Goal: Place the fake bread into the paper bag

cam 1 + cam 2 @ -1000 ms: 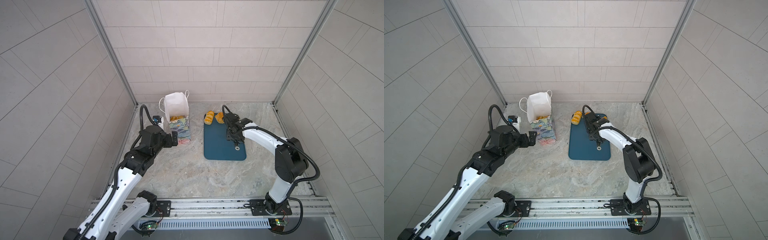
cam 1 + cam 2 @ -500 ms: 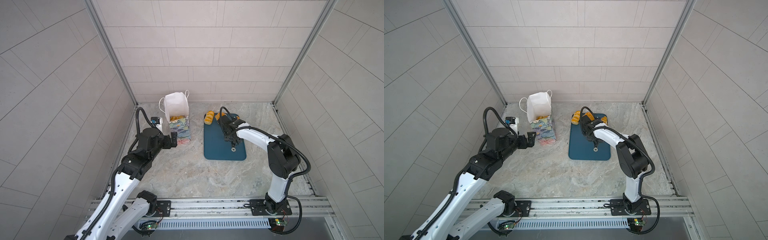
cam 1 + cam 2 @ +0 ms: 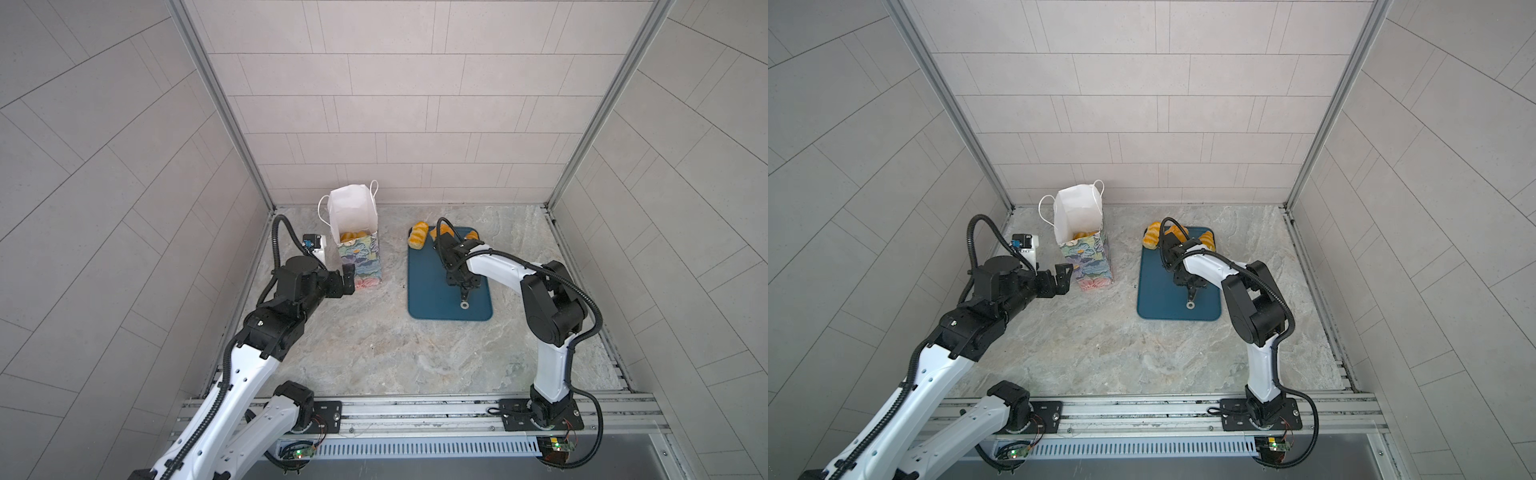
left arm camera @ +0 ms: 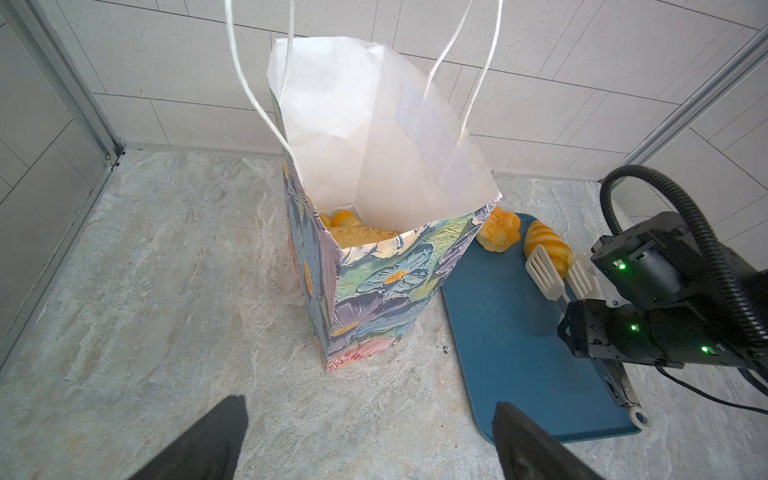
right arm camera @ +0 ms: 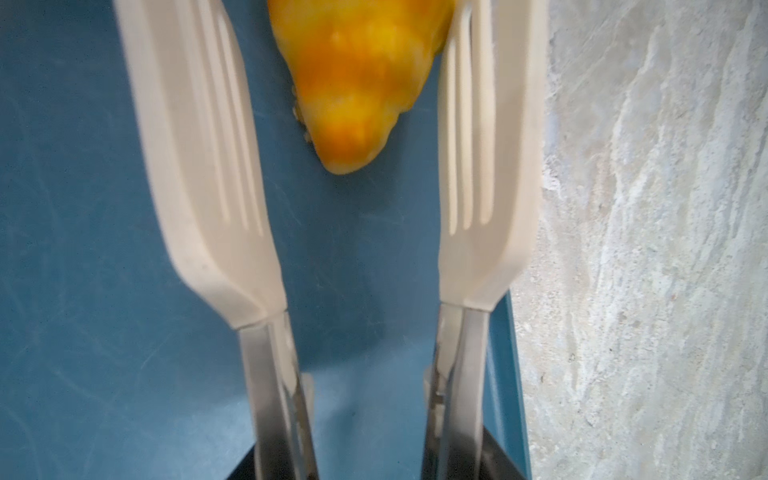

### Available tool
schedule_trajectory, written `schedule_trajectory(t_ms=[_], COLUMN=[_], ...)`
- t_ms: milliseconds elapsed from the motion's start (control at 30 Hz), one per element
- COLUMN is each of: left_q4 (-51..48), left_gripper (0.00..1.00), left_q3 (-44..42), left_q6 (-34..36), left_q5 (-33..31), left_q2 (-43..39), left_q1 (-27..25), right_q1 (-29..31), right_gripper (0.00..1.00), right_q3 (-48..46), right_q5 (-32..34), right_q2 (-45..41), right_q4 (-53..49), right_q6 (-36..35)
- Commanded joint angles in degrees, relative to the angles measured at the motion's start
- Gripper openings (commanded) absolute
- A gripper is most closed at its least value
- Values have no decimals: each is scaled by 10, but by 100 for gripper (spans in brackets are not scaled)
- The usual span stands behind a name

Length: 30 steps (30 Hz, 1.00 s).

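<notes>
Fake bread (image 5: 357, 83) between spread tongs (image 5: 199, 145)

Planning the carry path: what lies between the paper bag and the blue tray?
Bare stone tabletop in both top views; one pastry sits at the tray's far corner nearest the bag.

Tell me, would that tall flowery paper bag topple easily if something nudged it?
Probably tippy: the paper bag stands tall on a narrow base. The fake bread lying inside may steady it somewhat. Its thin walls look creased, so they would likely buckle when pushed.
</notes>
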Motion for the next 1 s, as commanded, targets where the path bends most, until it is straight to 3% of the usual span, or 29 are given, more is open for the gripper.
schedule_trajectory(t_ms=[0,367,967], left_q4=[9,13,20], left_gripper=[100,100,100], left_q3=[-6,-5,-4], left_q6=[5,3,-7], left_q5=[-2,-2,10], left_q2=[-3,3,8], left_q1=[-2,-1,-2], right_q1=[-7,-3,-1], right_gripper=[55,35,33], right_q3=[17,6,-131], right_q5=[2,-37,-69], right_q2=[11,2,-152], right_q4=[-5,-13,-66], right_q6=[-15,-73,-162])
